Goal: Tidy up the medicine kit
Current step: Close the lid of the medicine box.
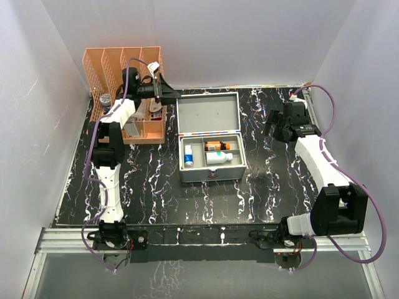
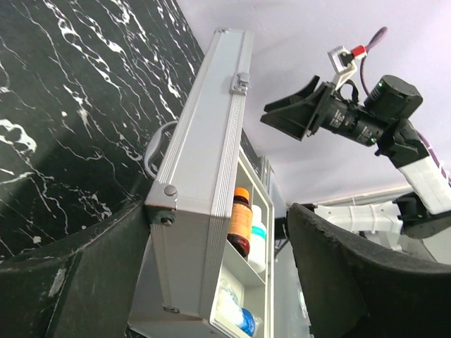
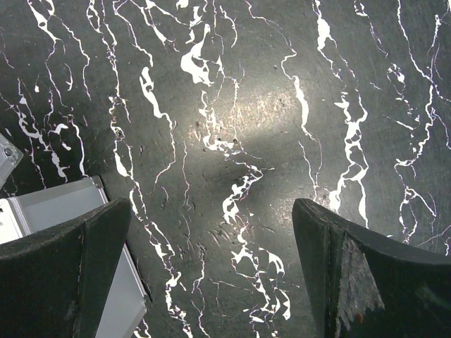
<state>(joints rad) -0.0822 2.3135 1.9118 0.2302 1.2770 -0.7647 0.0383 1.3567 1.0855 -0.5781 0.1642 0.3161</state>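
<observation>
On top cam, medicine kit point(image 1: 207, 115) sits ctr of table point(image 1: 268, 187), lid open; L gripper point(image 1: 163, 89) at its 11 o'clock, R gripper point(image 1: 274, 121) at 2. L wrist: fingers point(image 2: 84, 282) apart, kit ahead. R wrist: fingers apart, kit corner at 8 o'clock.

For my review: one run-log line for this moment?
medicine kit: lid open | left end effector: open, by lid | right end effector: open, empty

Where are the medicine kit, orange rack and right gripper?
medicine kit point(image 1: 207, 115), top external view, open lid's inner face.
orange rack point(image 1: 114, 65), top external view, mesh divider.
right gripper point(image 3: 211, 208), right wrist view, midway between open fingertips.
</observation>
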